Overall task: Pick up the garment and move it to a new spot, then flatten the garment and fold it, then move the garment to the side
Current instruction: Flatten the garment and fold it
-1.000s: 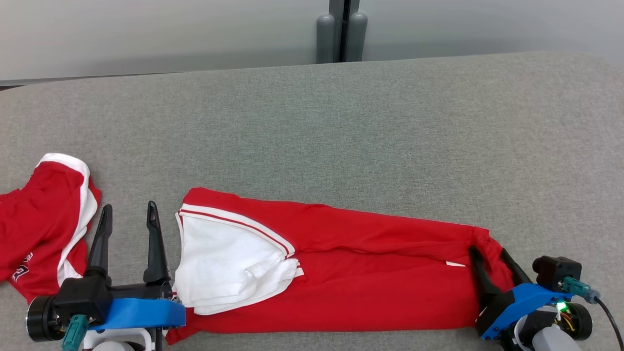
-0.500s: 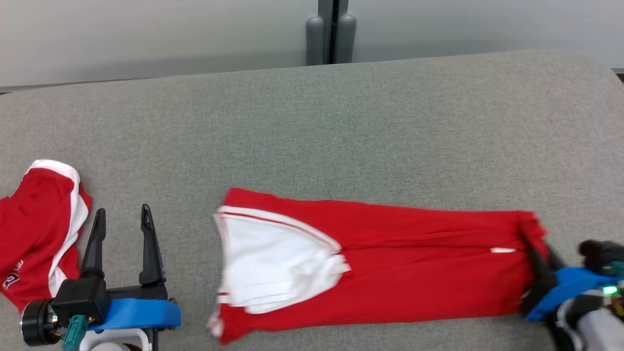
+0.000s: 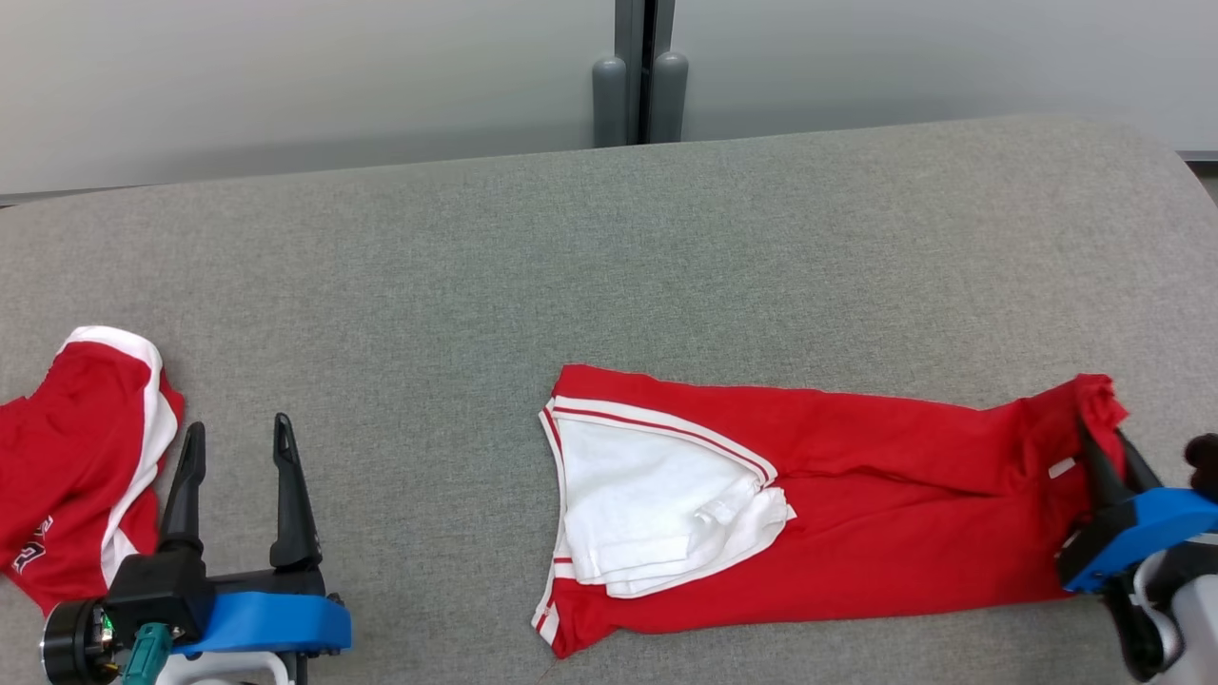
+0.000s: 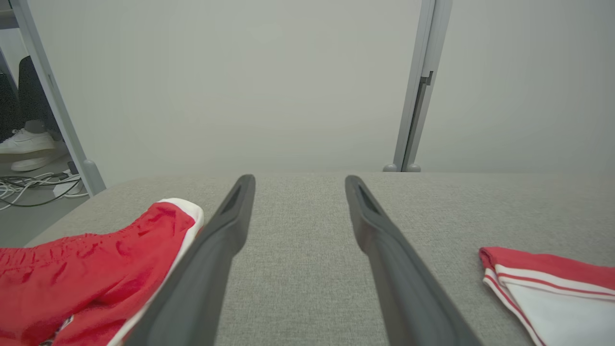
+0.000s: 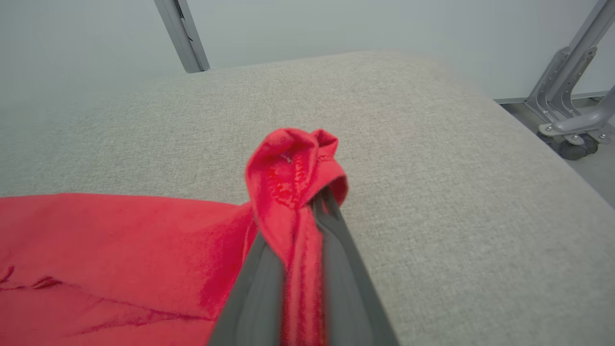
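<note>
Red garment [image 3: 856,514] lies lengthwise, folded, across the right half of the grey worktop [image 3: 609,266] near its front edge in the head view, with a white panel [image 3: 657,514] at its left end. The right gripper [image 3: 1099,433] sits at the garment's right end, its fingers pinched together on bunched red cloth there. The left gripper [image 3: 238,425] hangs over bare worktop with its fingers spread wide and holding nothing, between a second red-and-white garment [image 3: 76,466] and the folded one.

In the left wrist view, the left gripper [image 4: 299,180] shows both fingers [image 4: 226,226] far apart over grey cloth. The second garment [image 4: 72,278] lies lower left, and the striped white end of the task's garment [image 4: 552,283] lower right. A shoe [image 4: 26,142] and cables [image 4: 29,190] are on the floor at the far left.

In the right wrist view, the right gripper [image 5: 319,202] has its fingers [image 5: 346,288] nearly closed on a knot of red hem, lifted slightly. The rest of the garment [image 5: 120,250] spreads flat to the left.
</note>
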